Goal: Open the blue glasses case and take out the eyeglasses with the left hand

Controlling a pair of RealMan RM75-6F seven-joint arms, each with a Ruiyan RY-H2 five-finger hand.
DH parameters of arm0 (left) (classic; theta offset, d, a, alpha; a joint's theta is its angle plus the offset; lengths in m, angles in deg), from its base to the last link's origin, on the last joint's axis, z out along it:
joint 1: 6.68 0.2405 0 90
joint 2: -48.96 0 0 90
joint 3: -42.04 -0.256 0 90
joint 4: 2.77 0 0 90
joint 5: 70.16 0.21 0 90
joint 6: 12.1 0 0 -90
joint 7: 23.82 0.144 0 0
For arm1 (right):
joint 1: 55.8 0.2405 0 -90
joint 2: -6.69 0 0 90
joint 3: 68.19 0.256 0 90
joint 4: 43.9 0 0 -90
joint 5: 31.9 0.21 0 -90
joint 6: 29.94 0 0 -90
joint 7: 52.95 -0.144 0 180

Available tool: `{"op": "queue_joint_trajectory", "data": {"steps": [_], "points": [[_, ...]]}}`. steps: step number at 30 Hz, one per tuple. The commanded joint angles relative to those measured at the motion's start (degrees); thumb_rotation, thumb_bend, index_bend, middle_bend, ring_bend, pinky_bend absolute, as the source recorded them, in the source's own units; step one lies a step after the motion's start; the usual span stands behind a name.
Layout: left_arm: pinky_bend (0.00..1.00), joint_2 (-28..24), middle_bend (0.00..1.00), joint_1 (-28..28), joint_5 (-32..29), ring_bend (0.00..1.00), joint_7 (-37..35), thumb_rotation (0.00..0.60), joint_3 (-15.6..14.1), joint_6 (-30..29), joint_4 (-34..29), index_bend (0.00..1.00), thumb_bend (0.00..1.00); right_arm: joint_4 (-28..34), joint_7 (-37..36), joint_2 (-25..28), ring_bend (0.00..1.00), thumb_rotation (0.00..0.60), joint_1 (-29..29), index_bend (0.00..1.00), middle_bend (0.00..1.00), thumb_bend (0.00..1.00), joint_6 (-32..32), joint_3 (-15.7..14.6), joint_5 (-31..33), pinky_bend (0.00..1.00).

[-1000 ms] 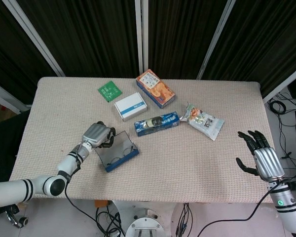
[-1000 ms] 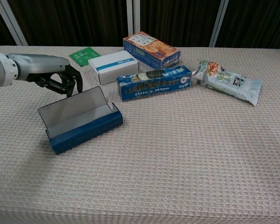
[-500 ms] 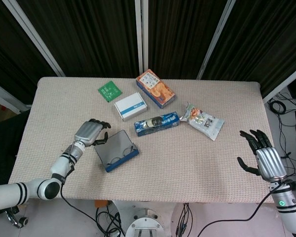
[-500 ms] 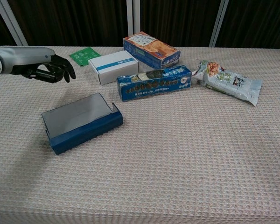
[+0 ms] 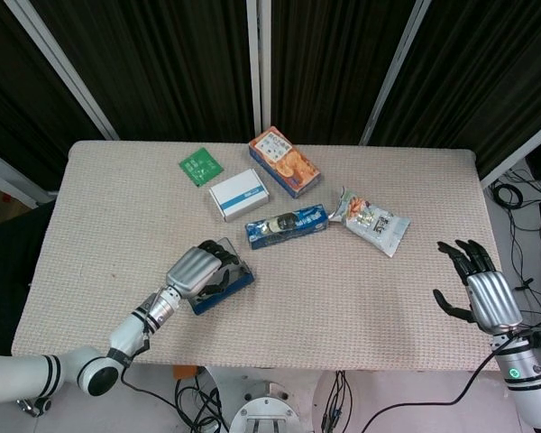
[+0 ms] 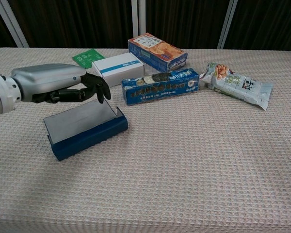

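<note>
**Over the open case: left hand**

At counter (image 5: 361, 298) front-left, blue glasses case (image 6: 87, 131) lies w/ lid up. Left hand (image 5: 201, 269) hangs over it, fingers (image 6: 98, 87) curled down; they hold nothing. Eyeglasses hidden under hand. Right hand (image 5: 481, 287) sits well apart at right edge, fingers spread, holding nothing.

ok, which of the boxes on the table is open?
The blue glasses case under the left hand, lid up; the white box and orange box are closed.

Bright, even light; perhaps slightly soft.
</note>
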Motion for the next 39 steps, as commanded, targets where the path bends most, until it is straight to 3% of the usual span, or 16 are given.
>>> {"op": "queue_joint_trajectory", "data": {"steps": [1, 12, 19, 29, 34, 39], "points": [[0.18, 1.61, 0.32, 0.97, -0.99, 0.2, 1.69, 0.0, -0.81, -0.86, 0.04, 0.29, 0.64, -0.1, 0.01, -0.17, 0.07, 0.6, 0.04, 0.12, 0.22, 0.3, -0.06, -0.02, -0.09, 0.11], [0.18, 6.35, 0.31, 1.3, 0.18, 0.2, 3.79, 0.0, -1.11, -1.0, 1.21, 0.29, 0.64, 0.02, 0.09, -0.19, 0.07, 0.6, -0.19, 0.12, 0.22, 0.3, 0.16, -0.05, -0.1, 0.11], [0.17, 6.38, 0.31, 1.26, 1.47, 0.2, 4.9, 0.0, -2.09, -0.24, -1.36, 0.29, 0.64, -0.32, -0.38, -0.22, 0.07, 0.6, -0.44, 0.12, 0.22, 0.3, 0.44, -0.08, -0.09, 0.11], [0.17, 0.12, 0.32, 3.93, 3.18, 0.2, 6.56, 0.0, -6.85, -1.27, -10.22, 0.29, 0.64, -0.9, -1.08, -0.41, 0.07, 0.6, -0.17, 0.12, 0.22, 0.3, 0.37, 0.09, -0.38, 0.11], [0.17, -5.21, 0.33, 8.08, 2.32, 0.2, 7.8, 0.0, -9.09, -6.63, -14.36, 0.3, 0.64, -1.0, -1.46, -0.36, 0.07, 0.6, 0.18, 0.12, 0.22, 0.3, 0.36, 0.35, -0.6, 0.11], [0.17, -7.42, 0.33, 14.09, 0.93, 0.2, 3.63, 0.0, -10.0, -13.41, -15.68, 0.28, 0.64, -1.54, -2.09, -0.66, 0.07, 0.6, 0.6, 0.12, 0.22, 0.3, 0.07, 0.47, -0.77, 0.11]]}}
